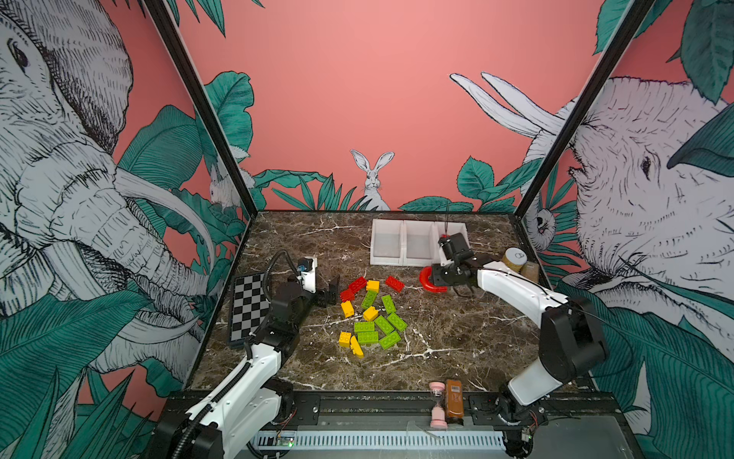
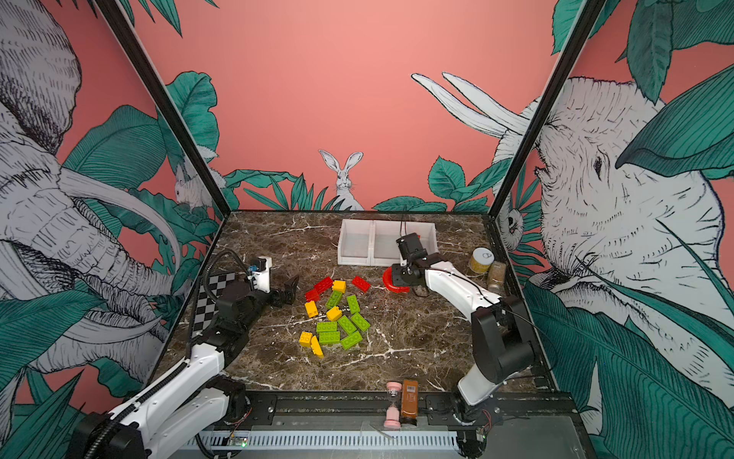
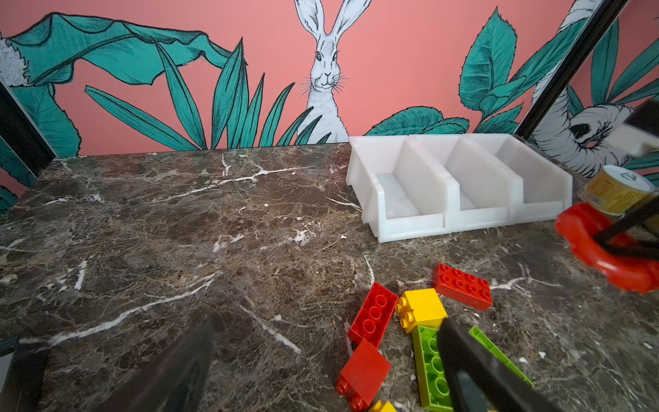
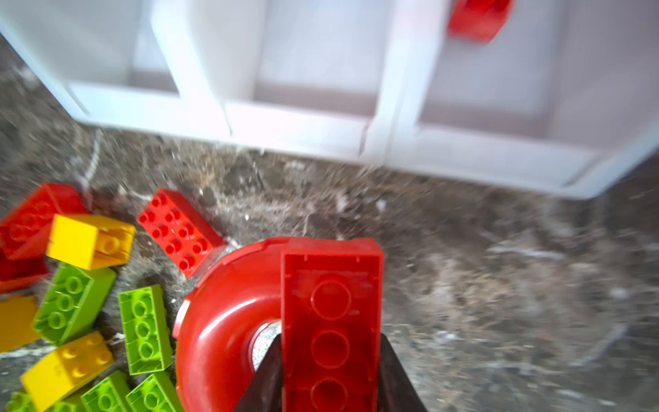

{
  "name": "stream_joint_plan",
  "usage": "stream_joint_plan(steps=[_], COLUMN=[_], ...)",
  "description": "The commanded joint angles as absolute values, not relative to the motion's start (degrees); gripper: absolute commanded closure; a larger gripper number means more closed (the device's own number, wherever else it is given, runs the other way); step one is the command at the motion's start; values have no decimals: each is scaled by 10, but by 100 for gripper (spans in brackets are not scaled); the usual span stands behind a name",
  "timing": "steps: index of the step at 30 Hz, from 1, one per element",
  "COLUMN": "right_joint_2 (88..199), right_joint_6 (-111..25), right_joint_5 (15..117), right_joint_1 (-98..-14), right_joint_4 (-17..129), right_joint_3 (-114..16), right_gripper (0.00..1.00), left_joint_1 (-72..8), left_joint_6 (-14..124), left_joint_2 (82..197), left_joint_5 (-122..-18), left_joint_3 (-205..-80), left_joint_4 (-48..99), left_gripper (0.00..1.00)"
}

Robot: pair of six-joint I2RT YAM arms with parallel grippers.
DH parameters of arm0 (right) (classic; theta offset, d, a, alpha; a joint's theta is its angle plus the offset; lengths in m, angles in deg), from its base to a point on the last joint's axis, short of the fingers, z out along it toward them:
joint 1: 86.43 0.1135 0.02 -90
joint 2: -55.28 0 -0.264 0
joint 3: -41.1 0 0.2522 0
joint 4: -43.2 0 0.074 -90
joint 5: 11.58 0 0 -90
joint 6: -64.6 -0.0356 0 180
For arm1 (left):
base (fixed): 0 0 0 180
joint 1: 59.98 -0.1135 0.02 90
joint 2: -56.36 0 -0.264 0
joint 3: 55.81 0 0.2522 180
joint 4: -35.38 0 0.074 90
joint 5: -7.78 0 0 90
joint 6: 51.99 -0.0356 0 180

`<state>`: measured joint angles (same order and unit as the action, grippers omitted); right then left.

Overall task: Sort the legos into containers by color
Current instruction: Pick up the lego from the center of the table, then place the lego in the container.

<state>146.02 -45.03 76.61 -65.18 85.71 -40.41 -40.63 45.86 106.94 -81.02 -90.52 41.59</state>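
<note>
My right gripper point(image 1: 437, 278) point(image 4: 330, 342) is shut on a red arch piece point(image 1: 427, 283) point(image 2: 391, 283) point(image 4: 221, 314), held low over the marble just in front of the white containers point(image 1: 401, 262) point(image 2: 357, 260) point(image 4: 285, 125). One red brick point(image 4: 478, 18) lies in the right-hand bin. The pile of legos sits mid-table: green point(image 1: 375, 326), yellow point(image 1: 347, 308) and red point(image 1: 356, 284) point(image 3: 374, 314). My left gripper point(image 1: 333, 292) point(image 3: 324, 339) hangs open at the pile's left edge, beside the red bricks, with nothing in it.
A chessboard point(image 1: 248, 306) lies along the left edge. A yellow-labelled round jar point(image 1: 514, 258) and a brown jar point(image 1: 530, 272) stand right of the bins. A pink hourglass point(image 1: 437, 405) and a brown bottle point(image 1: 454, 401) stand at the front rail.
</note>
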Motion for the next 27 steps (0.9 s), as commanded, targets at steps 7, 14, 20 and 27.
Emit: stream_joint_plan(steps=[7, 14, 20, 27], right_joint_2=[1524, 1632, 1698, 1751], right_joint_6=[-362, -353, -339, -319], right_joint_5=[720, 717, 720, 712], right_joint_1=[-747, -779, -803, -805], right_joint_4=[913, 924, 933, 967], right_joint_3=[-573, -687, -749, -799], right_gripper=[84, 84, 84, 81], left_joint_1=[-404, -405, -405, -404], left_joint_6=[457, 457, 457, 459], left_joint_2=[1065, 1065, 1059, 1070], left_joint_5=[-835, -837, -842, -829], left_joint_3=[-901, -902, -897, -900], left_joint_4=[412, 410, 412, 419], left_gripper=[1, 2, 2, 2])
